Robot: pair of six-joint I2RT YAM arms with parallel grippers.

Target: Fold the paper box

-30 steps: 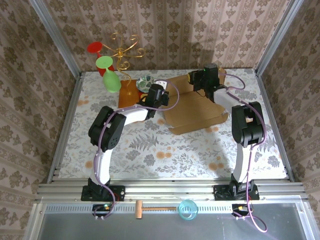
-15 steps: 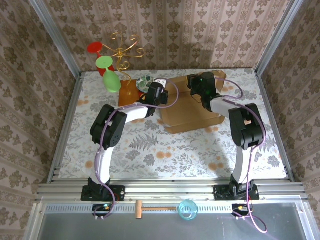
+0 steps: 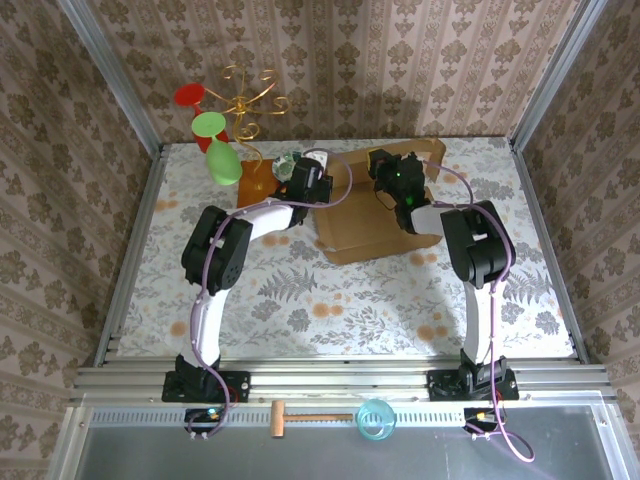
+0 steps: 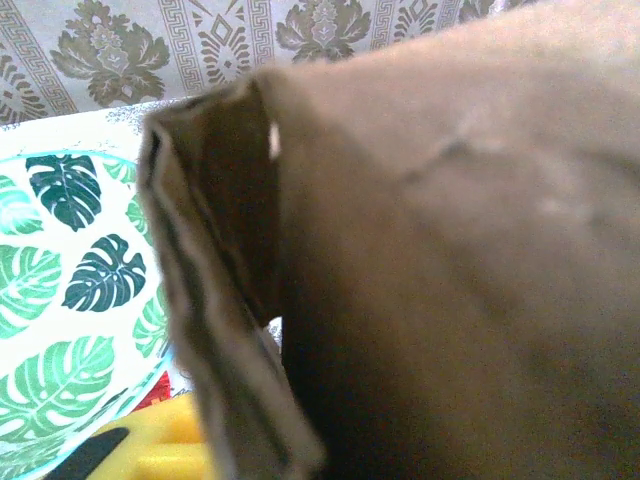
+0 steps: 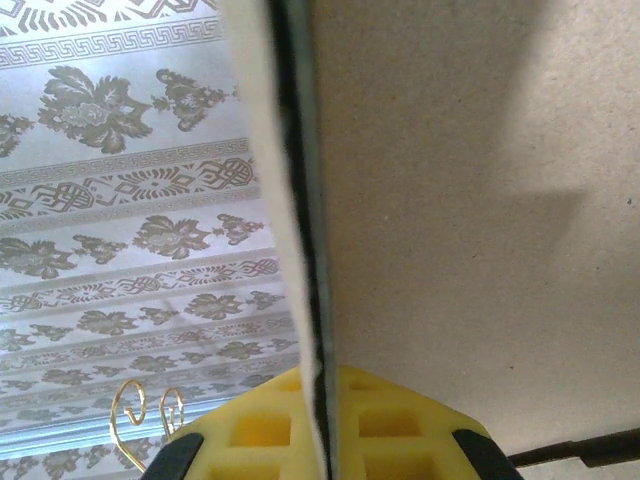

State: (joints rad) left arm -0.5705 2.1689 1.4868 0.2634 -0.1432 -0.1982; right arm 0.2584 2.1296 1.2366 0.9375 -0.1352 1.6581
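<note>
Top external: paper box (image 3: 375, 228) sits far-centre, right gripper (image 3: 398, 180) pinched tight on its raised far flap. Left gripper (image 3: 305, 183) is at the box's left wall, part open. I'd brace there and swing the flap over slowly.

Brown-and-beige damask wallpaper (image 3: 400, 60) closes in on three sides, with aluminium posts (image 3: 108, 75) running up the corners. Down below, the table (image 3: 350, 300) wears a pale cloth printed with leaves and flowers, and an aluminium rail (image 3: 340, 380) runs along its near edge. The light is bright and even, the shadows soft.
</note>
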